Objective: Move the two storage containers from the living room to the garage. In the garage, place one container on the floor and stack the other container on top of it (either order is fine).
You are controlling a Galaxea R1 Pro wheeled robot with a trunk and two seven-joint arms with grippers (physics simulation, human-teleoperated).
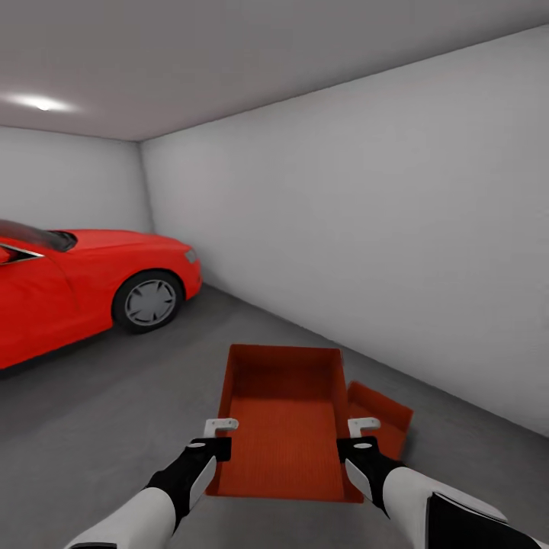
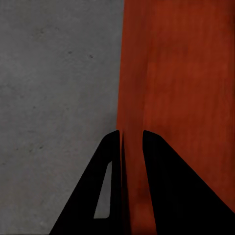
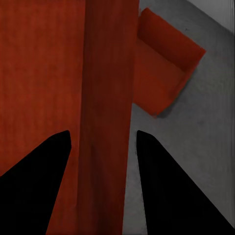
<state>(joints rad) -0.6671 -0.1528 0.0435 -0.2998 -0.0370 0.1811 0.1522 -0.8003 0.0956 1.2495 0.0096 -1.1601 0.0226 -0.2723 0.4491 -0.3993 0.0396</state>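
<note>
Down in the lower middle of the head view, the nearer storage container [image 1: 284, 427] is held between both arms, open top up. The left gripper [image 1: 220, 427] pinches its left wall: in the left wrist view the two dark fingers [image 2: 161, 186] sit nearly closed with only the thin orange wall between them. The right gripper [image 1: 364, 425] straddles the right wall, its fingers [image 3: 34, 186] spread wider on either side of the rim in the right wrist view; whether they press the wall I cannot tell. The second storage container [image 1: 381, 421] lies on the grey concrete floor [image 1: 107, 427] just right of the first, partly hidden behind it. A red car [image 1: 84, 286] stands at the left, below the white wall [image 1: 366, 229].
</note>
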